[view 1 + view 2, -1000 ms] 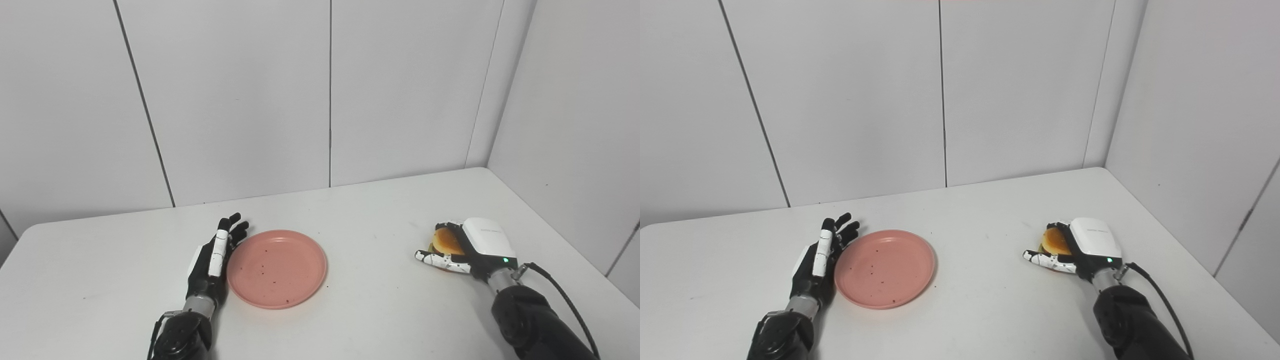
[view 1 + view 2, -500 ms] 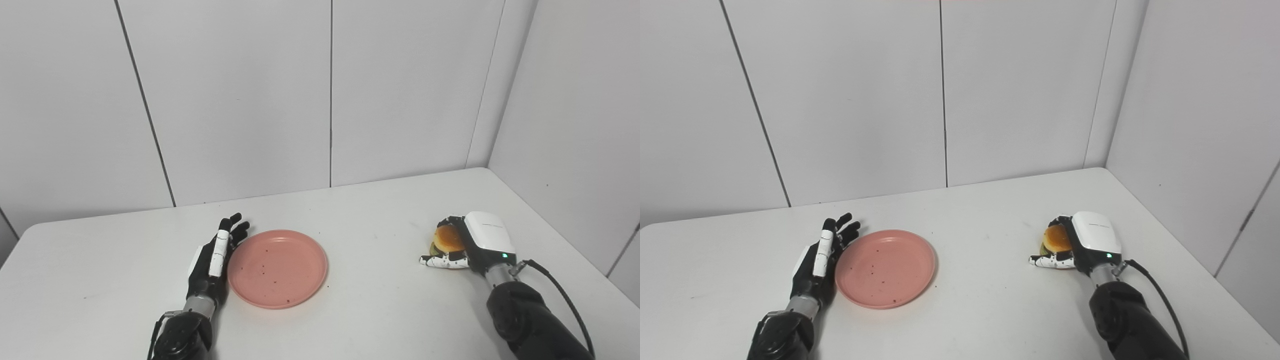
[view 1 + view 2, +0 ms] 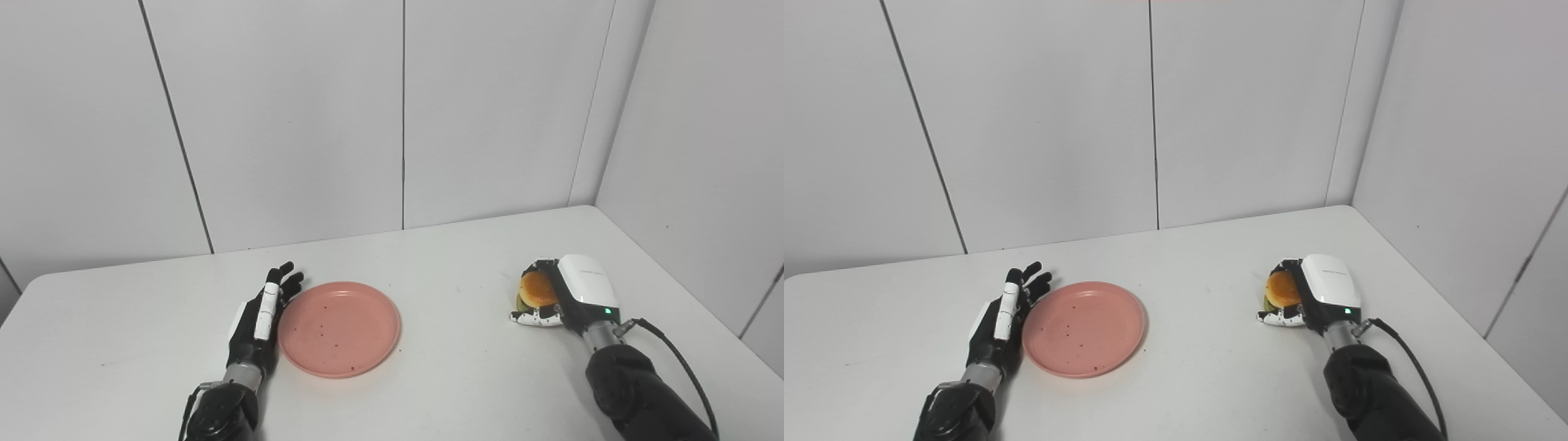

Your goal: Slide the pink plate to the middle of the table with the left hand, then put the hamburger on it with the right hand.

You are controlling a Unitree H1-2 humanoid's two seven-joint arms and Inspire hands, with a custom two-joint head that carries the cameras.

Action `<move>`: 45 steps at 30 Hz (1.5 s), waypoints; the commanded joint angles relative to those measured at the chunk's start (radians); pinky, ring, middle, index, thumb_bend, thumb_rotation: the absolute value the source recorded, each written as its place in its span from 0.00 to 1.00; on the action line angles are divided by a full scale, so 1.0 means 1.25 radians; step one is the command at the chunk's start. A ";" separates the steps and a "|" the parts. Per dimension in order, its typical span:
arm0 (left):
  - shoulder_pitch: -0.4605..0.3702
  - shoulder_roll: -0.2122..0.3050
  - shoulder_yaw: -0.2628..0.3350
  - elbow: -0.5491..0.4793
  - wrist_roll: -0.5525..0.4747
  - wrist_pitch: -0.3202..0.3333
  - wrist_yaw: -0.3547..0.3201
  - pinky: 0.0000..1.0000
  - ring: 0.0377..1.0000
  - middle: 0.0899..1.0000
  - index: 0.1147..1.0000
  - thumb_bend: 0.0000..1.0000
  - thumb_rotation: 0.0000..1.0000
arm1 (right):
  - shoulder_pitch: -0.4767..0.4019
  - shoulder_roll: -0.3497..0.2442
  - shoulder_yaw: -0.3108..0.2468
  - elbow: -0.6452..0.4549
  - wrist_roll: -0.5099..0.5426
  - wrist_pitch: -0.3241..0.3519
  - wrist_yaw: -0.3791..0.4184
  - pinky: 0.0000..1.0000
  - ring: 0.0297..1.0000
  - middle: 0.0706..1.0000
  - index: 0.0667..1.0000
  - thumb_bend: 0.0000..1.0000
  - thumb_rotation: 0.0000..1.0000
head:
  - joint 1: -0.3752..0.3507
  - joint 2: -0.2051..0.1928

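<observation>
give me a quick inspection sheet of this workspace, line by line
surface: white table, a few faint marks
job's things: pink plate flat near the middle, dark crumbs on it; hamburger at the right, not on the plate
clutter: nothing seen
hands: left hand open, beside the plate's left rim; right hand shut on the hamburger
cables: black cable along the right forearm
surroundings: plain white wall panels behind and at right
</observation>
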 commanded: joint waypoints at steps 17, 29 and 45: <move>0.000 -0.010 -0.001 0.003 0.001 0.026 0.006 0.91 0.91 0.86 0.86 0.88 0.94 | -0.020 -0.010 -0.018 -0.268 -0.022 0.061 0.151 0.39 0.45 0.50 0.42 0.52 0.00 | 0.027 -0.002; 0.003 -0.033 -0.007 -0.014 0.010 0.041 0.033 0.93 0.91 0.85 0.85 0.87 0.91 | -0.043 0.019 -0.021 -0.265 -0.002 0.042 0.162 0.37 0.44 0.49 0.42 0.52 0.00 | 0.084 -0.006; -0.009 -0.048 -0.025 0.007 0.035 0.034 0.069 0.93 0.89 0.84 0.85 0.86 0.92 | -0.098 0.061 -0.002 -0.219 0.010 -0.002 0.151 0.37 0.43 0.48 0.43 0.52 0.00 | 0.154 -0.022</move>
